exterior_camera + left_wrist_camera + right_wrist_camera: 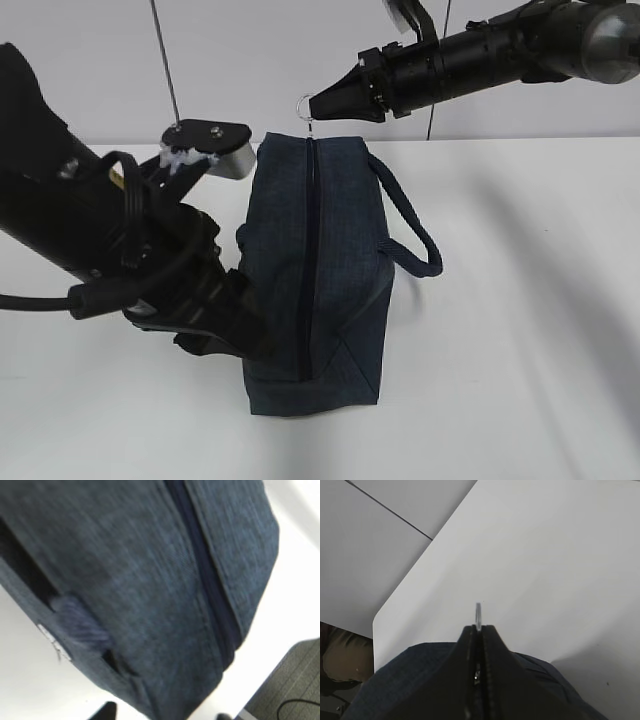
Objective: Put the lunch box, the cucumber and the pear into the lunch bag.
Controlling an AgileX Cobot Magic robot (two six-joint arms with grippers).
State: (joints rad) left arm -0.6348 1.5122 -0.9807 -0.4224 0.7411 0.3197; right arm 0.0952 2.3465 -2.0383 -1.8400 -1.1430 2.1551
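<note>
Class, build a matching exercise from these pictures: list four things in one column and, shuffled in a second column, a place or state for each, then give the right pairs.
Things
1. lunch bag
2. ring pull
3. handle
4. left gripper

Places or states
A. pinched by the shut right gripper
B. loops out on the bag's right side in the exterior view
C. zipped shut, standing on the white table
D. low against the bag's left side

Pairs: 1-C, 2-A, 3-B, 4-D
</note>
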